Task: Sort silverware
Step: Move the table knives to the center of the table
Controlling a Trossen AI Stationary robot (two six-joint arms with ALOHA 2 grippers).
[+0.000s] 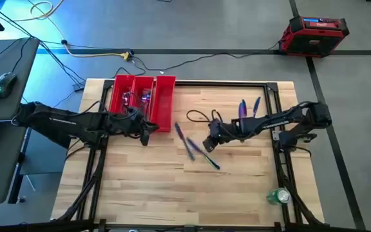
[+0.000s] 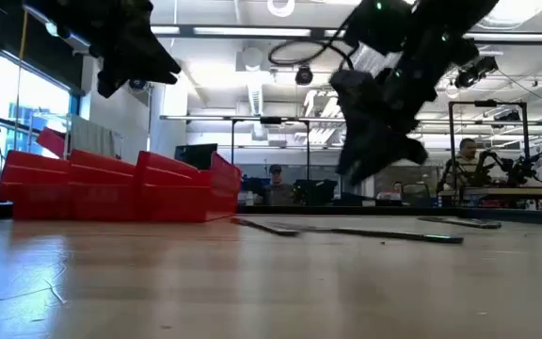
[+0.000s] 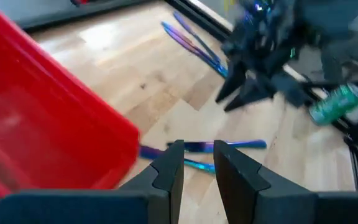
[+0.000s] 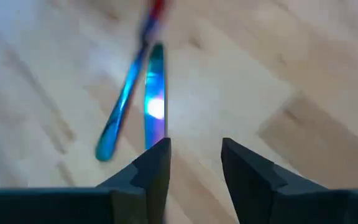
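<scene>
Dark fingers of the right gripper (image 4: 194,165) fill the foreground of the right wrist view, parted with a clear gap and nothing between them, hanging above the wood just beside two slim iridescent pieces (image 4: 154,93) that lie side by side, blue and teal.

Right gripper, high view (image 1: 210,143): over the middle of the wooden table (image 1: 140,187), next to the centre cluster of silverware (image 1: 195,149), a few thin pieces lying crossed on the boards.

Further silverware: two purple-blue pieces (image 1: 248,107) lie near the far right of the table, by the right arm.

Left gripper (image 3: 199,163): fingers a little apart, empty, raised above the table at the near corner of the red tray (image 3: 55,118); high view places it (image 1: 148,132) between the tray and the centre cluster.

Red tray (image 1: 166,103): three compartments, at the far left of the table; iridescent pieces (image 1: 137,98) show in the left and middle compartments.

Green crumpled object (image 1: 278,196): near right edge of the table.
</scene>
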